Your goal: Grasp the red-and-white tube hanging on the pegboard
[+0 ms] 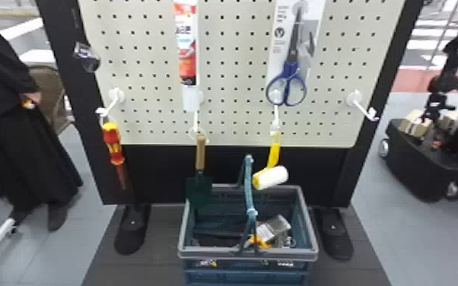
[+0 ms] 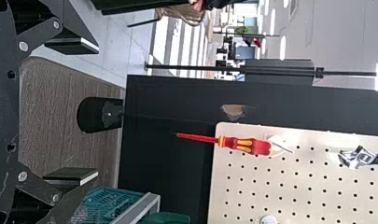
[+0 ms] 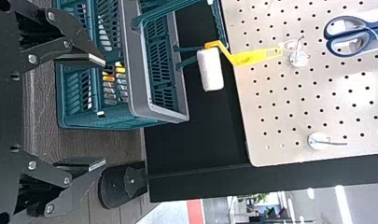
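Scissors [image 1: 286, 81], screwdrvr [image 1: 113, 146], trowel [image 1: 199, 182], roller [image 1: 270, 177] & basket [image 1: 217, 254]

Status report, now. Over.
Left hand open, right hand open, both short of the pegboard. Tube hanging, not gripped. Trowel below it, scissors to its right; nothing in front.

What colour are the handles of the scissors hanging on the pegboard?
Blue; the scissors' handles show best in the head view.
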Controlling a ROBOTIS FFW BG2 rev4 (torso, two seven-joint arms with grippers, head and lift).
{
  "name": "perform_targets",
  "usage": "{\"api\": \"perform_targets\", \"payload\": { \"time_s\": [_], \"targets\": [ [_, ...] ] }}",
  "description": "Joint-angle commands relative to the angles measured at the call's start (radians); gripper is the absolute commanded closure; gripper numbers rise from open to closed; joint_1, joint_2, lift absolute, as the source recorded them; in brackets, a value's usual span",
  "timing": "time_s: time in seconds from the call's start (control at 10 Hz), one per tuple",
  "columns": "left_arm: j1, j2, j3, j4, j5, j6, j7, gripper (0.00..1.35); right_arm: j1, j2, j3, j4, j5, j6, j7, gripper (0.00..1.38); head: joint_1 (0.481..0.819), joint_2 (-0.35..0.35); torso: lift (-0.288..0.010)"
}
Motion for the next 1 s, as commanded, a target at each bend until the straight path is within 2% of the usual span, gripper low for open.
{"api": "perform_targets", "payload": {
  "time_s": [0.0,0.5,0.6,0.8,0.9],
  "targets": [
    [0.000,-0.003,0.000,0.000,0.001,0.001,0.000,0.35,0.000,0.000,0.000,-0.001,-0.001,0.000,0.000,0.51,0.549,0.000,-0.100],
    [-0.006,-0.003,-0.006,-0.002,0.004,0.007,0.000,0.35,0.000,0.000,0.000,0.002,0.001,0.000,0.000,0.51,0.549,0.000,-0.100],
    [-0.021,-0.003,-0.008,-0.029,-0.012,0.047,-0.014,0.35,0.000,0.000,0.000,-0.001,-0.001,0.000,0.000,0.51,0.549,0.000,-0.100],
    [-0.099,-0.003,-0.015,-0.125,-0.001,0.193,-0.078,0.35,0.000,0.000,0.000,-0.001,0.001,0.000,0.000,0.51,0.549,0.000,-0.100],
    [-0.150,0.021,-0.017,-0.184,0.001,0.265,-0.081,0.35,0.000,0.000,0.000,-0.001,0.001,0.000,0.000,0.51,0.549,0.000,-0.100]
  ]
}}
